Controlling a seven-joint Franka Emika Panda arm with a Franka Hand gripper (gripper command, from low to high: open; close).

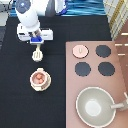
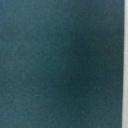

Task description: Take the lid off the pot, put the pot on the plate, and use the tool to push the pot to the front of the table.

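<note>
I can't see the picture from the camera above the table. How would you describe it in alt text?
The robot's hand hangs near the exterior view's top left, right over the handle of the cream tool, above the black table. Just below, the uncovered pot sits on the plate. The pink lid rests on the stove, with a large grey sink below.

1 lid (image 1: 79, 50); 1 pot (image 1: 39, 78); 1 plate (image 1: 33, 86); 1 tool (image 1: 37, 53); 3 burners (image 1: 103, 51); 1 gripper (image 1: 36, 41)

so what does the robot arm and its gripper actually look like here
The arm is white with rounded, bulbous link shells and darker blue-grey joints. The gripper, at the exterior view's upper left over the black table, has a wide white rectangular hand body with a small blue block beneath its middle. No cables or markings are discernible.
</note>
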